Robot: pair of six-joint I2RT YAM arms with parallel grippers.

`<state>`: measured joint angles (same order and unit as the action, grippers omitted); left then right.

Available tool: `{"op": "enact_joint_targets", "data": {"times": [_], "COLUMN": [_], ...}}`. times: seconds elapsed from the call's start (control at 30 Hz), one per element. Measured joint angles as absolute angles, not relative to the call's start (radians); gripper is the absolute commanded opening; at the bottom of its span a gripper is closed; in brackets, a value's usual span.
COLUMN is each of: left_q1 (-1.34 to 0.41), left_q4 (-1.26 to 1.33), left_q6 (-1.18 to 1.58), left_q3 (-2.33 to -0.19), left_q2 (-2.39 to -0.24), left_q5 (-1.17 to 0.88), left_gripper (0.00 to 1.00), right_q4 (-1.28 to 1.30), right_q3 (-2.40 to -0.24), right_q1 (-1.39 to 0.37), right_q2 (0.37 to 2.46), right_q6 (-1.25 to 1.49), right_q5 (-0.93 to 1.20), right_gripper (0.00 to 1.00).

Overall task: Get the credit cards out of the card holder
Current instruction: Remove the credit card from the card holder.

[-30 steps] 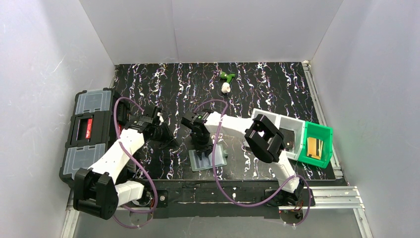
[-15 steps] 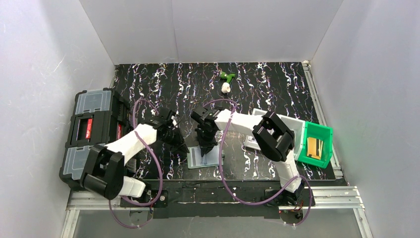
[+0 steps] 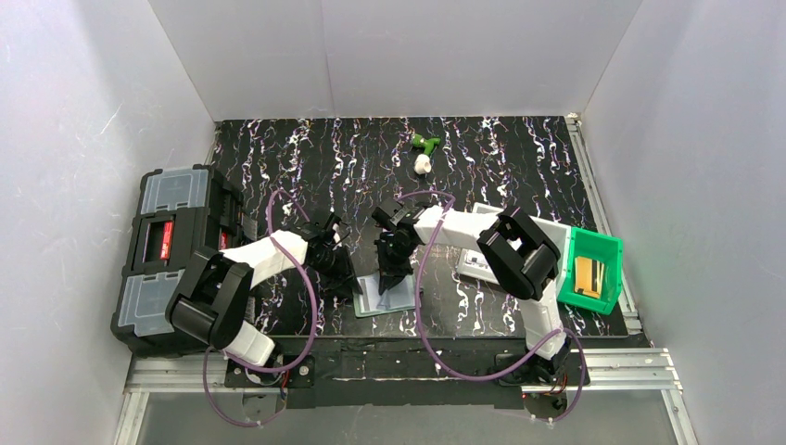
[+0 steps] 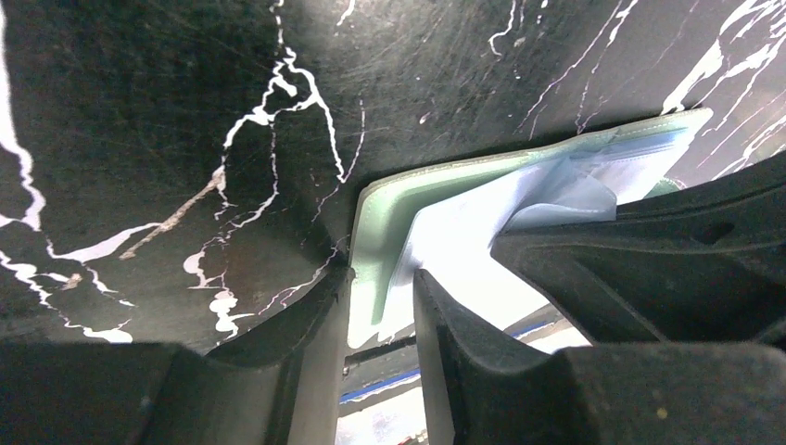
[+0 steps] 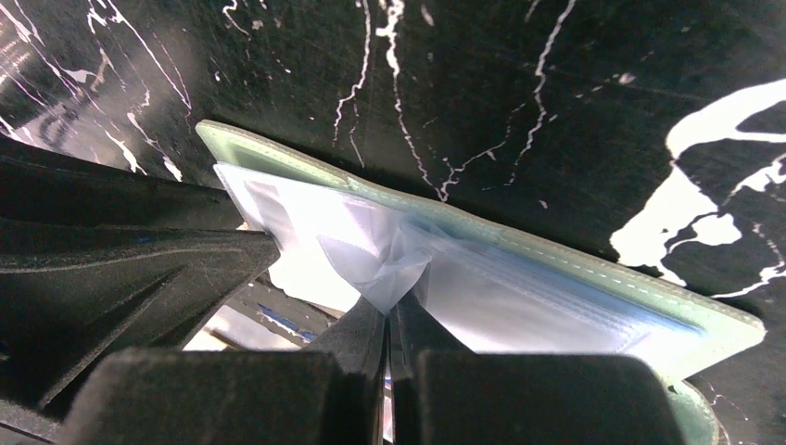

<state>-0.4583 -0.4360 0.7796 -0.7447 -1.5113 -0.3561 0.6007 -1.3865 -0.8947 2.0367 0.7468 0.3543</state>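
Early stage. Locates card holder [image 3: 387, 295] lying open at near middle of desk [image 3: 500, 158]. Finds right gripper [image 5: 389, 311] jaws clenched on its clear sleeve [image 5: 408, 260], left gripper [image 4: 382, 287] jaws astride its left edge, grip impossible to tell. Sees no credit cards out yet; judges all extraction pending.

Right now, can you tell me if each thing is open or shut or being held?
Pale green soft folding card holder, lying open and flat.
Clear plastic sleeve inside it, pinched and puckered.
Right end effector, shut on the clear plastic sleeve.
Left end effector, jaws apart, astride the holder's edge.
Big black plastic toolbox, lids shut.
Green plastic bin, open-topped, something yellow inside.
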Motion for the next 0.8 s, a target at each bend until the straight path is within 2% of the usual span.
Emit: {"op": "enact_joint_targets", "data": {"times": [0.4, 0.8], "left_q1": [-0.481, -0.503], "left_q4": [-0.427, -0.483], "left_q6": [0.778, 0.769], "left_q3": [-0.744, -0.766], "left_q2": [-1.502, -1.399], "left_q5": [-0.346, -0.321], "left_gripper": [0.32, 0.34], "right_q4": [0.549, 0.494], "right_q3": [-1.342, -1.313], "right_q1": [-0.869, -0.859], "right_q2": [2.030, 2.030], "right_q6": [0.762, 0.786], "right_q5": [0.417, 0.464], "right_gripper": [0.01, 0.01]}}
